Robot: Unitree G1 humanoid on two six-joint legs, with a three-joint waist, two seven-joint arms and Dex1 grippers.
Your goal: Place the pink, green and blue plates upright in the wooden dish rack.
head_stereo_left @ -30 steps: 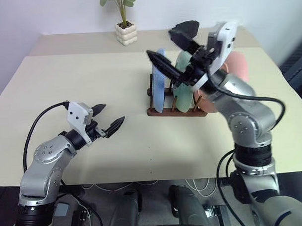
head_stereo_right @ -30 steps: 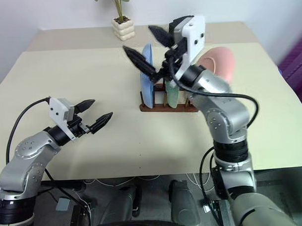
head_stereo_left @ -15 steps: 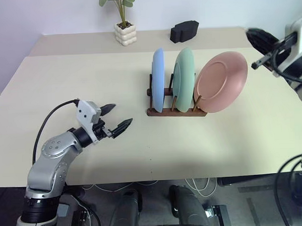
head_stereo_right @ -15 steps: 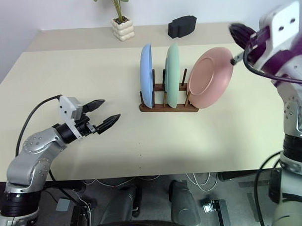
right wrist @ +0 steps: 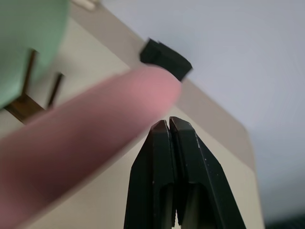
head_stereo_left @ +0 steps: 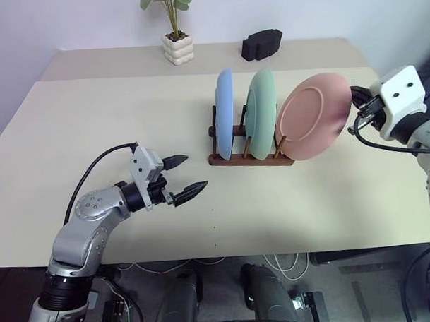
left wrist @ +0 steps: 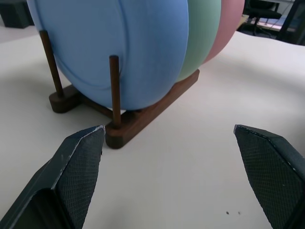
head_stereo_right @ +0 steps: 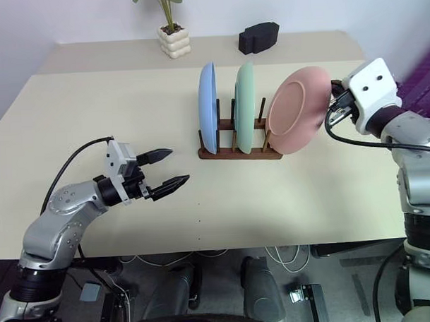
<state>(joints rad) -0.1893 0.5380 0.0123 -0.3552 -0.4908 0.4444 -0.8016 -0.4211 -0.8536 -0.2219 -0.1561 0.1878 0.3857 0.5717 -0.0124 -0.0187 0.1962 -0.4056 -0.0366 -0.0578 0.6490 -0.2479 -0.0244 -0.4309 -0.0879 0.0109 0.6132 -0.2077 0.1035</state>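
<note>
Left eye view, largest to smallest: a pale beige table (head_stereo_left: 128, 114) carries the whole scene; toward its right of centre stands a dark wooden dish rack (head_stereo_left: 250, 158), its base rails lying across the table and its pegs upright; three plates stand on edge in it, side by side. The pink plate (head_stereo_left: 314, 116) occupies the right end of the rack and leans outward to the right, its face turned toward the camera; the green plate (head_stereo_left: 261, 113) stands in the middle slot, nearly upright; the blue plate (head_stereo_left: 224, 112) stands at the left end, upright and seen almost edge-on. At the far edge of the table sit a potted plant (head_stereo_left: 177, 36) in a white lumpy pot and, to its right, a small black block (head_stereo_left: 261, 44). The left gripper (head_stereo_left: 183, 176) hovers low over the bare table well to the left of the rack and points toward it, its two black fingers (left wrist: 78, 162) spread wide with nothing between them; in the left wrist view the blue plate and a rack peg lie straight ahead of it. The right gripper (right wrist: 169, 125) sits just beside the upper right rim of the pink plate; the right wrist view shows its fingers pressed together, empty, with the plate rim blurred alongside them.
</note>
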